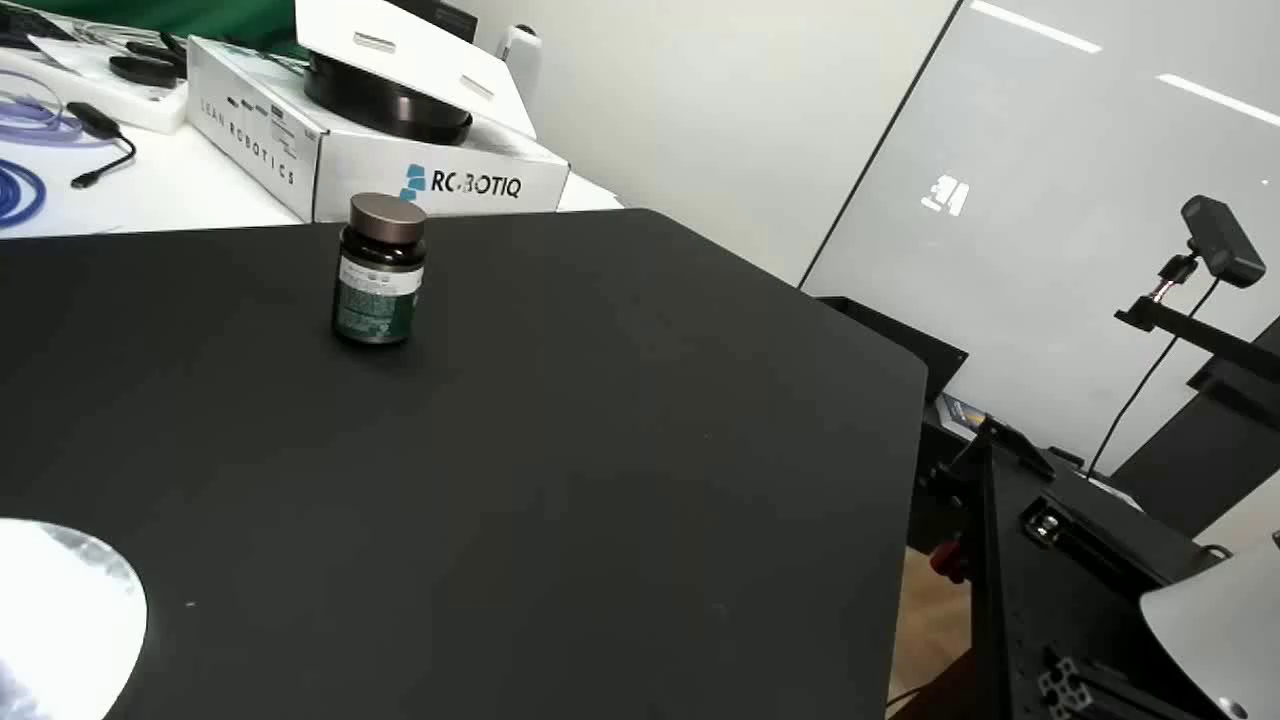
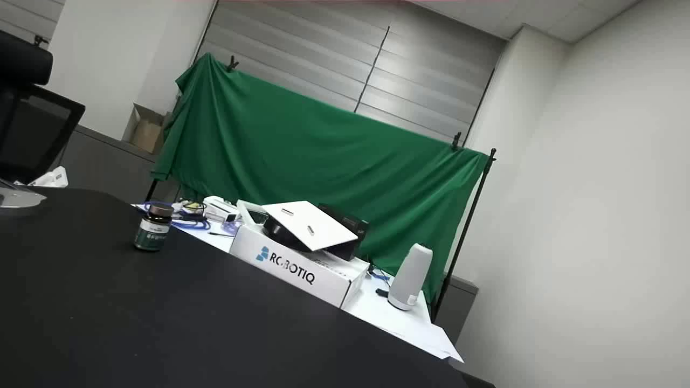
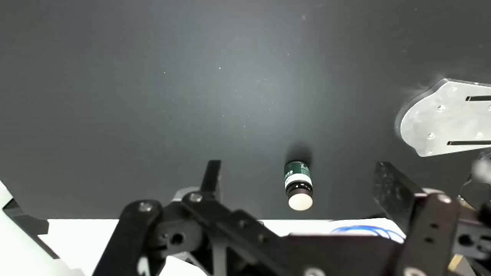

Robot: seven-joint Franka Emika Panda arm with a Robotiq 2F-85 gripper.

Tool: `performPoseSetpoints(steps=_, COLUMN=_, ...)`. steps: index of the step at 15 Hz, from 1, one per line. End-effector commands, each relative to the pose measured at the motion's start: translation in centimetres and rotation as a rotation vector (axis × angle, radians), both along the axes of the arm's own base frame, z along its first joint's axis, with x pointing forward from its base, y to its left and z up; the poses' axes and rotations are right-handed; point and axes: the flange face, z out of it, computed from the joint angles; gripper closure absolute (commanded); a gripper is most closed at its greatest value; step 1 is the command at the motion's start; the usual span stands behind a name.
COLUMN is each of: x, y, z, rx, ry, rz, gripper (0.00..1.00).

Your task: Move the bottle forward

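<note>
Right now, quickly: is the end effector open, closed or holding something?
End effector: open, holding nothing; the bottle stands on the table.

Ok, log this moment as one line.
task: move bottle forward | tool: open, nothing gripped | bottle: upright on black table, capped

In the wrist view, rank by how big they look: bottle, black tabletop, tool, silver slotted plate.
Largest to smallest:
1. Black tabletop
2. Tool, probably looking bigger because it is so close
3. Silver slotted plate, cut off by the right edge
4. Bottle
</note>
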Motion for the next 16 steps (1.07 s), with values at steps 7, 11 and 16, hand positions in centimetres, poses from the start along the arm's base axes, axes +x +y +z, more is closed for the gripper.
performPoseSetpoints(steps=7, x=0.0, y=0.0, z=0.1, rx=0.0, ry=0.0, rz=0.0, gripper=0.0)
performPoseSetpoints(steps=11, x=1.1, y=0.0, z=-0.1, rx=0.003, ry=0.007, rz=0.017, gripper=0.0)
performPoseSetpoints(steps=16, x=9.4, y=-0.1, z=-3.1, rx=0.037, ry=0.05, rz=0.173, gripper=0.0)
